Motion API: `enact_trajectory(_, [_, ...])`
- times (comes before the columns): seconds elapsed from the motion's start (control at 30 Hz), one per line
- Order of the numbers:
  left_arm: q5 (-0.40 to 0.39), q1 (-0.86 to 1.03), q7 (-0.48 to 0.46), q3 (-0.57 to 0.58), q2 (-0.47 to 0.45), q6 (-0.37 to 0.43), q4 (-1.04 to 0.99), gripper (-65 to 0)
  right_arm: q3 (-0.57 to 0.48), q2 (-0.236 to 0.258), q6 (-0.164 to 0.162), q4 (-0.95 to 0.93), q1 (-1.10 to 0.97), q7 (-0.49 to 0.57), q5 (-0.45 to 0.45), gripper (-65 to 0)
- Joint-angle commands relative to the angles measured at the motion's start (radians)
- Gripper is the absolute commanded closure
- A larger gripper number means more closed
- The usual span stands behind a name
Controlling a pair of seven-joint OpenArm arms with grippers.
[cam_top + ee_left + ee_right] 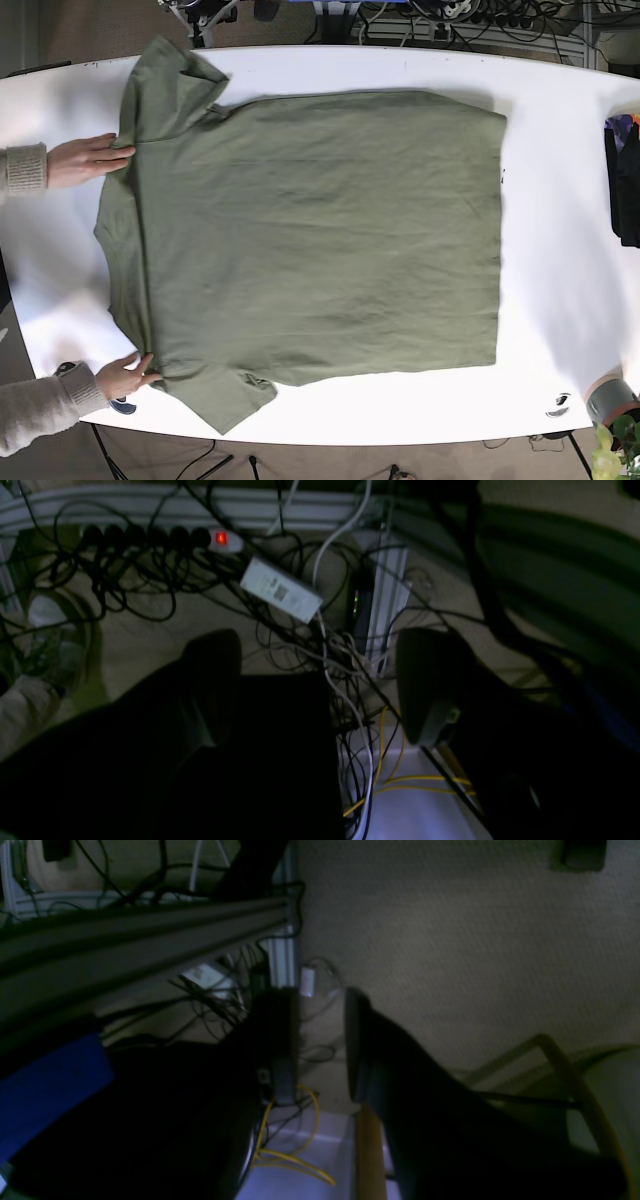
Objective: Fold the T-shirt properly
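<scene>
Lying flat across the middle of the white tabletop (pixel 560 250), the green T-shirt (pixel 310 240) has a person's two hands (pixel 90 158) on its left edge. The left pincer (pixel 320 680) gapes wide over floor cables (pixel 150 580), gripping nothing; the right pincer (pixel 320 1040) stands parted and empty above carpet (pixel 450 940).
</scene>
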Motion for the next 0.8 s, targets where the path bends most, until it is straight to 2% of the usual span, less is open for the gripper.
enact_trajectory(0.0, [0.004,-0.006,-0.004,0.003,-0.003,-0.002,0.003,-44.4,0.002,0.011,0.012,0.002,-0.005,0.01,0.011,-15.2])
enact_trajectory(0.33, [0.004,-0.057,-0.004,0.003,-0.003,-0.002,-0.006,-44.3,0.002,-0.015,0.007,-0.006,0.029,0.01,0.004,-15.1])
enact_trajectory(0.77, [0.0,-0.058,-0.003,-0.002,-0.003,-0.003,-0.008,-44.2,0.002,-0.016,0.004,-0.006,0.033,0.01,0.004,-14.9])
